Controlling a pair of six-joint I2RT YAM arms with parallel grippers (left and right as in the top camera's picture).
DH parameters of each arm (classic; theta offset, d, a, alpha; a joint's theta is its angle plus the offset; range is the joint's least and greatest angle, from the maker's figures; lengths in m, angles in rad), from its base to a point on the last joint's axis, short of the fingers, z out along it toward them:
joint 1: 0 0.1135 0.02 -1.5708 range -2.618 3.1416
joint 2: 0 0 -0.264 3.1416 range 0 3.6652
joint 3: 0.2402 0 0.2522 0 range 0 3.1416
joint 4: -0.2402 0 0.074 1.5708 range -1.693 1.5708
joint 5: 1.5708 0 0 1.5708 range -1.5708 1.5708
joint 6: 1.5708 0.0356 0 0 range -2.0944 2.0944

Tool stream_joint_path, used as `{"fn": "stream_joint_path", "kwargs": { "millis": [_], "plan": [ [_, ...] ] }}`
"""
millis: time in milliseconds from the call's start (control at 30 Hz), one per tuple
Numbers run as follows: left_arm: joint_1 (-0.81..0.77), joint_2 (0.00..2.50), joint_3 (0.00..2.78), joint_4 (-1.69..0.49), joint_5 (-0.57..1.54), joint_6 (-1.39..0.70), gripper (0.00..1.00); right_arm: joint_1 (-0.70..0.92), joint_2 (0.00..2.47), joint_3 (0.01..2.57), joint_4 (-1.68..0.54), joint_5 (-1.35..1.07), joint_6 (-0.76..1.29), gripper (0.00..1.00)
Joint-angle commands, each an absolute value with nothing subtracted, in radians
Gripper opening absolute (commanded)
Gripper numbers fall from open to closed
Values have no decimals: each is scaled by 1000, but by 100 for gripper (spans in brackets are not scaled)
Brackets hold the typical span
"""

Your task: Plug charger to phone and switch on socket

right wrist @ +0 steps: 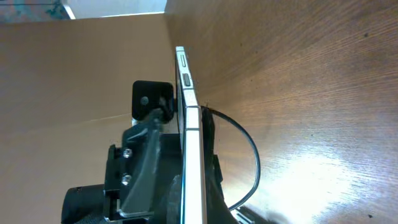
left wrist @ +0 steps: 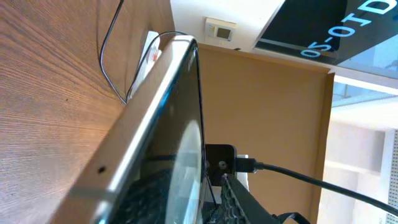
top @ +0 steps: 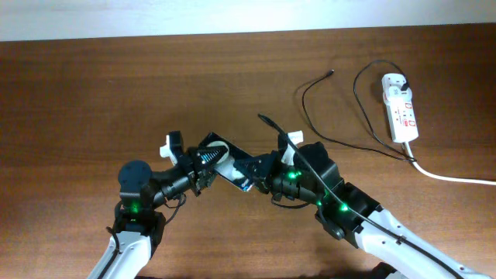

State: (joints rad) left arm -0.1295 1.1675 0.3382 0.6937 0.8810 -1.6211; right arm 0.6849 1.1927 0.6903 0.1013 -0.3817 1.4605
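The black phone (top: 242, 169) is held up off the table on its edge, between both arms. My left gripper (top: 203, 164) is still closing on its left end and my right gripper (top: 271, 177) is shut on its right end. The left wrist view shows the phone (left wrist: 163, 118) edge-on in the left gripper's jaws (left wrist: 186, 208). The right wrist view shows its thin silver edge (right wrist: 189, 106) clamped in the right gripper's jaws (right wrist: 189, 199). The charger (top: 310, 116) lies loose on the table at the back right, its connector tip (top: 332, 74) apart from the phone. The white socket (top: 400, 107) lies at the far right, with the charger's black plug in it.
The socket's thick white cord (top: 453, 177) runs off to the right edge. The socket (left wrist: 149, 53) and the charger cable (left wrist: 107, 56) show far off in the left wrist view. A thin black cable loop (right wrist: 254, 155) hangs beside the phone in the right wrist view.
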Motion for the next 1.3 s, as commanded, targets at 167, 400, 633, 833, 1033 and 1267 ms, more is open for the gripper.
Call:
{"fn": "stream_joint_path", "kwargs": {
  "millis": [167,400,633,833,1033,1267],
  "plan": [
    [-128,1163,349,684,864,-1742,5,686,1188,699,82,-355,1468,4],
    [-186,1163,349,635,867,-1805,32,687,1188,699,84,-318,1509,4],
    [-190,1163,349,634,831,-1810,0,687,1188,699,73,-314,1509,4],
    [-186,1163,349,438,749,-1547,0,685,1188,699,-37,-292,1406,15],
    [-104,1163,349,379,725,-1408,0,648,1177,699,-58,-242,1114,52],
    [-56,1163,350,568,821,-1378,0,535,930,699,-353,-36,735,60]
  ]
}}
